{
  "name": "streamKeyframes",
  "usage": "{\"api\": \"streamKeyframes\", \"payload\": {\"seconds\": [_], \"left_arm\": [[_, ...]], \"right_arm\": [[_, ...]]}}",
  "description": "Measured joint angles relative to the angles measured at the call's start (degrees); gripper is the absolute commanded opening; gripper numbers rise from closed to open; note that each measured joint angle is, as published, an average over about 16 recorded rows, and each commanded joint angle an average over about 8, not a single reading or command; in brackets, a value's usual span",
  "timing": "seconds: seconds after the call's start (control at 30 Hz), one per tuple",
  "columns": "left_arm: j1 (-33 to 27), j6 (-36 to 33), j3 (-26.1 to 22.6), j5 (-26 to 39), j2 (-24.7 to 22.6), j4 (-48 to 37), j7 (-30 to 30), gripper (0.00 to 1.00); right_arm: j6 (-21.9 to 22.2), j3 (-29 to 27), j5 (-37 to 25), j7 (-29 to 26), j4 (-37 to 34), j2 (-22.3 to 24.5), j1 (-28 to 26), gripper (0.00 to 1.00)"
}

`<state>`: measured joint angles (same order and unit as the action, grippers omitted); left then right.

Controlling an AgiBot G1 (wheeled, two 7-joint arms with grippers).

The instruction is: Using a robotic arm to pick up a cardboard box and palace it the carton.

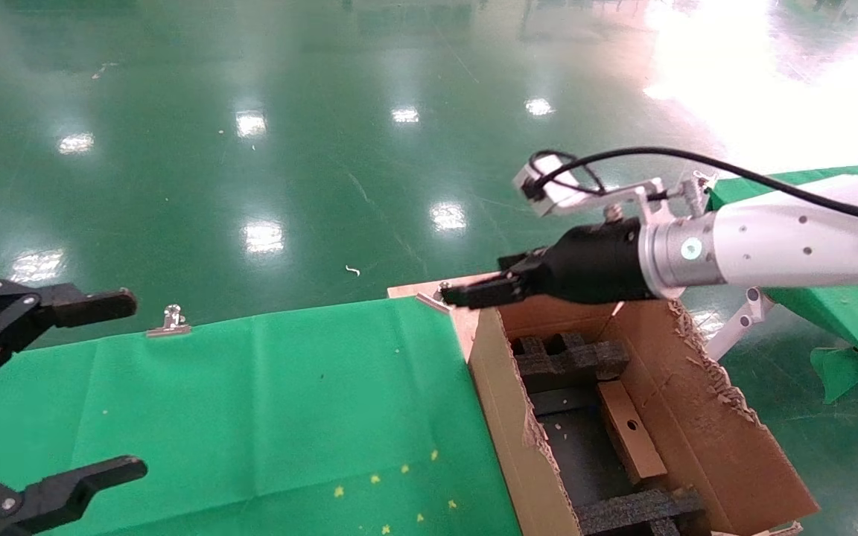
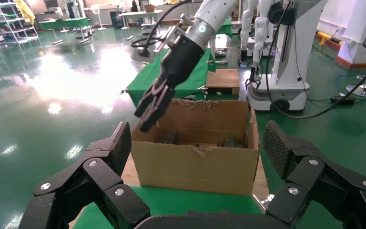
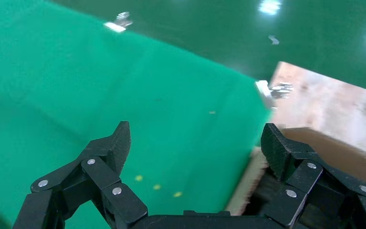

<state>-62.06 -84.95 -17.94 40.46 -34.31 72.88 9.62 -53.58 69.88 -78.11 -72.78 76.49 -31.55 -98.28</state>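
The cardboard box (image 1: 631,441) lies flat inside the carton (image 1: 502,417), between two black foam inserts (image 1: 567,360), with its round hole facing up. My right gripper (image 1: 460,295) on the white arm hovers over the carton's far left corner, above and apart from the box. In the right wrist view this gripper (image 3: 196,138) is open and holds nothing, with green cloth below it. From the left wrist view the carton (image 2: 195,164) stands ahead, with the right gripper (image 2: 151,104) over its rim. My left gripper (image 1: 135,384) (image 2: 198,143) is parked open at the left.
A green cloth (image 1: 250,417) covers the table left of the carton, held by a metal clip (image 1: 170,321). A bare wooden corner (image 1: 418,288) shows behind the carton. A second green-covered table (image 1: 835,301) stands at the right. Other robot bases (image 2: 286,57) stand beyond.
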Motion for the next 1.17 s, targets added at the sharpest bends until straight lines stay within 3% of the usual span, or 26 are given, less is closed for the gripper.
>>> {"api": "streamKeyframes", "payload": {"seconds": [0.93, 1.17], "left_arm": [[0.0, 0.0, 0.0, 0.0, 0.0, 0.0, 0.0, 1.00], [0.0, 0.0, -0.1, 0.0, 0.0, 0.0, 0.0, 1.00]], "right_arm": [[-23.1, -38.7, 26.1, 44.6, -2.1, -2.5, 26.4, 1.00], [-26.0, -43.6, 29.3, 50.2, -2.4, -2.8, 29.7, 1.00]]}}
